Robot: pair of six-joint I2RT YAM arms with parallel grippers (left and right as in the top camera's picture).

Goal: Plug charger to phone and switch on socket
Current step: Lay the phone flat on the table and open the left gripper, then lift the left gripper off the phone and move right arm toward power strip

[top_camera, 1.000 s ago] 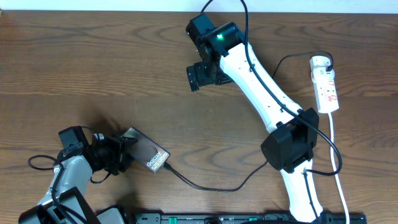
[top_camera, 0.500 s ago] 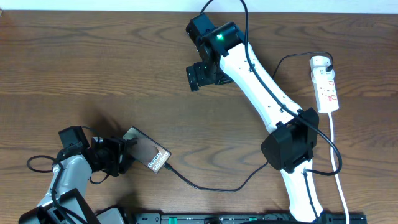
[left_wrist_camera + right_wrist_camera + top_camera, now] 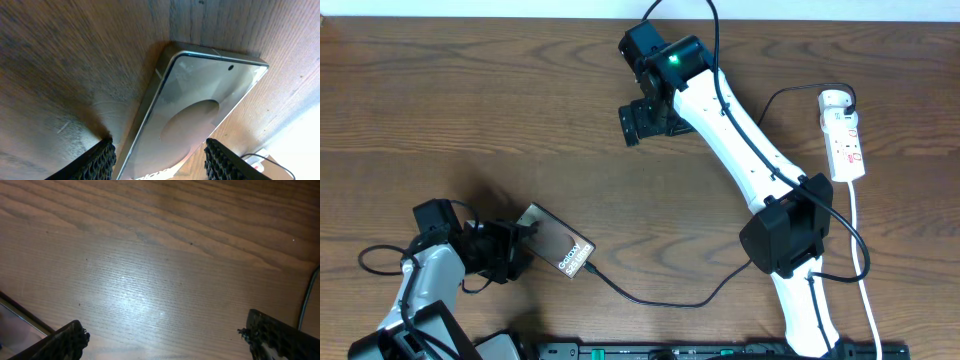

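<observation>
gripping the phone, left pincer shifted slightly left, charger attached

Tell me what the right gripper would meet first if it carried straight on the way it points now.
Probably just the bare table. The right gripper has its jaws wide open, with nothing between them, and its wrist view shows only wood grain ahead. The charger shows only at the right edge, off that line.

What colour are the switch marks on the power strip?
Red, on the white power strip; clearest in the overhead view.
</observation>
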